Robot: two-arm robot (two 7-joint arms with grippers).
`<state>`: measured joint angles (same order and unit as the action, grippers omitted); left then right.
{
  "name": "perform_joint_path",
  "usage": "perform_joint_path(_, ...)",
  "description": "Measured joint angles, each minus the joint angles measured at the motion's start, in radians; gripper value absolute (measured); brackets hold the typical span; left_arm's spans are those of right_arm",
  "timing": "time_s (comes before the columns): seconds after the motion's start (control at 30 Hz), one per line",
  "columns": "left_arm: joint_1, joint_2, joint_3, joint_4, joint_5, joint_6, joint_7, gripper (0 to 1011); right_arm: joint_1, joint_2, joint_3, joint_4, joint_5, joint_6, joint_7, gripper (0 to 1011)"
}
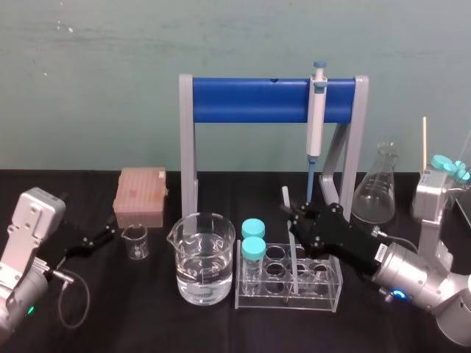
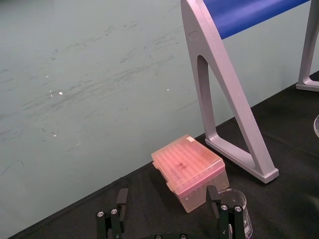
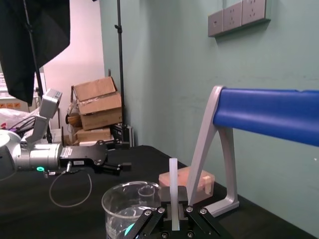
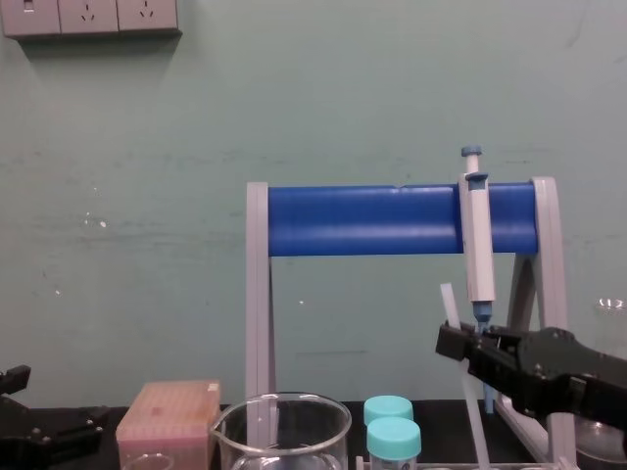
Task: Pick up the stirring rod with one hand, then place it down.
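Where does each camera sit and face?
Head: high, looking down at the table; right claw holds the stirring rod, left claw parked.
Chest: low, facing across at the blue stand; right claw at lower right.
Left wrist: on the left arm, facing the pink box; open claw.
Right wrist: on the right arm, facing the robot's left; claw gripping stirring rod.
Shared: head and right wrist both show the big beaker.

two beakers [image 1: 202, 257] [image 1: 135, 241], two capped tubes [image 1: 253, 229] [image 1: 254, 248], one pipette [image 1: 316, 118], one stirring rod [image 3: 172, 175]
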<state>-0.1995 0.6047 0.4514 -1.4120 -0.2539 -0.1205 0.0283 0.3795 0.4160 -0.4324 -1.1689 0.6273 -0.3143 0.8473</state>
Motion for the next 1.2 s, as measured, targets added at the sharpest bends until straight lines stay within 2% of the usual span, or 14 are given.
perform_joint_path(0.5, 0.0, 0.0, 0.0, 0.0, 0.0, 0.0, 0.0, 1000, 0.007, -0.011, -0.015, 0.033, -0.034, 0.004, -0.022, 70)
perform_joint_path(0.93, 0.0, 0.0, 0.0, 0.0, 0.0, 0.0, 0.0, 1000, 0.007, -0.011, -0.015, 0.033, -0.034, 0.006, -0.023, 75)
perform_joint_path(1.0, 0.0, 0.0, 0.0, 0.0, 0.0, 0.0, 0.0, 1000, 0.007, -0.011, -0.015, 0.033, -0.035, 0.007, -0.023, 110)
perform_joint_path(1.2, 0.0, 0.0, 0.0, 0.0, 0.0, 0.0, 0.0, 1000, 0.006, -0.01, -0.015, 0.032, -0.034, 0.007, -0.022, 300)
